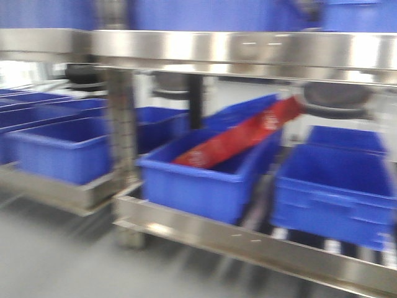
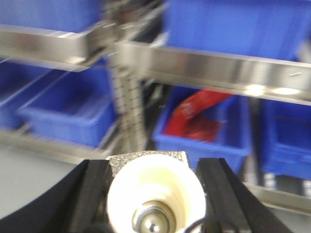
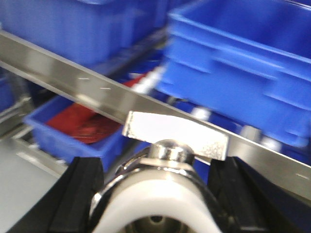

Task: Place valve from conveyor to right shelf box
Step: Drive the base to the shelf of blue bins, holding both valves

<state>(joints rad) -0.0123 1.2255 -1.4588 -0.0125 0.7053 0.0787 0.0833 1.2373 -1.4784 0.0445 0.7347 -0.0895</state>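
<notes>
In the left wrist view my left gripper (image 2: 155, 167) is shut on a cream-white valve (image 2: 155, 194) with a metal ball inside and a grey handle plate behind it. The black fingers (image 2: 92, 189) press on both of its sides. My right gripper (image 3: 158, 167) is shut on a second valve (image 3: 160, 199), white-bodied with a chrome cap and a flat metal handle (image 3: 175, 131). Both face a steel shelf holding blue boxes; one open blue box (image 1: 335, 186) sits at the shelf's right. The conveyor is partly in view. All frames are blurred.
The middle blue box (image 1: 198, 180) holds a long red packet (image 1: 242, 136). More blue boxes (image 1: 62, 149) stand at the left. A steel shelf rail (image 1: 248, 49) runs overhead, a lower rail (image 1: 248, 239) runs in front, and an upright post (image 1: 121, 124) divides the bays.
</notes>
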